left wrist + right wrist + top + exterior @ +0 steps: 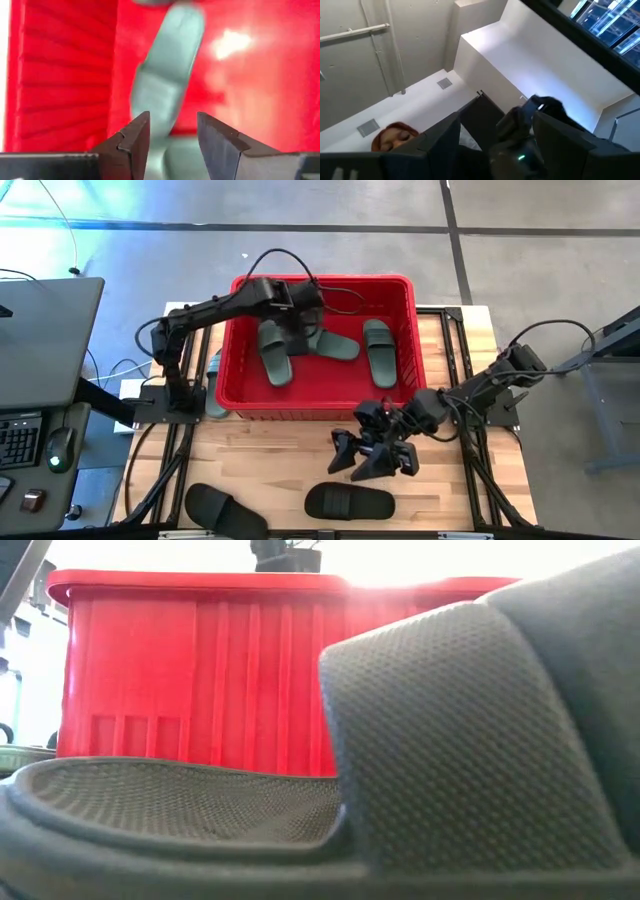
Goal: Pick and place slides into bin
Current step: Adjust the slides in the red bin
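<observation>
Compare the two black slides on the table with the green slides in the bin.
Colour: the two black slides are black; the green slides are dull green. Place: the black pair lies on the bare wooden table near its front edge; the green ones lie inside the red bin. Count: two black, at least three green in the bin. All share the same slip-on shape with a wide strap.

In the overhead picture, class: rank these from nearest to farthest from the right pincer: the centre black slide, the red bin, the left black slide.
From the right pincer:
1. Centre black slide, just below it.
2. Red bin, above it.
3. Left black slide, bottom-left.
</observation>
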Controlling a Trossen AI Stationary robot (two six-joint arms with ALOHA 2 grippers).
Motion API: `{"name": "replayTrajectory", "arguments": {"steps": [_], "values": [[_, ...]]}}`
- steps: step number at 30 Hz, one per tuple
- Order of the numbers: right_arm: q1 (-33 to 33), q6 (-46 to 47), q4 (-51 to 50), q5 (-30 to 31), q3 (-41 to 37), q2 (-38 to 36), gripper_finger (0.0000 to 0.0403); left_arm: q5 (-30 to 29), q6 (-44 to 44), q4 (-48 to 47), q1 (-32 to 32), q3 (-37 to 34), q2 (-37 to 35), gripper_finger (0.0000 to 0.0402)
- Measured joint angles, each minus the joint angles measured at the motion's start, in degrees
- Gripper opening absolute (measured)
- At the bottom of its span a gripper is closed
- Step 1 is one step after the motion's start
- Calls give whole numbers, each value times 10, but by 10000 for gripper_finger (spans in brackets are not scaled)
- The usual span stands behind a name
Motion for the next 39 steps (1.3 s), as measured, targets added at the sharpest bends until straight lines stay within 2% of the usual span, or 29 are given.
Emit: {"name": "replayTrajectory", "arguments": {"steps": [6, 10, 15, 19, 22, 31, 35, 39], "values": [[-3, -14, 0, -11, 0, 0, 238, -15, -109, 115, -34, -26, 32, 143], [0, -17, 0, -11, 0, 0, 238, -26, -117, 179, -49, -29, 84, 143], [5, -17, 0, -7, 0, 0, 238, -111, -149, 163, -51, -31, 153, 143], [8, -17, 0, -10, 0, 0, 238, -70, -162, 194, -42, -30, 182, 143], [8, -16, 0, -11, 0, 0, 238, -71, -172, 204, -38, -30, 199, 142], [6, -13, 0, -26, 0, 0, 238, -132, -194, 169, -22, -30, 210, 142], [5, -13, 0, -31, 0, 0, 238, -60, -212, 166, -13, -30, 210, 142], [2, -6, 0, -31, 0, 0, 238, -54, -226, 154, -13, -30, 229, 142]]}}
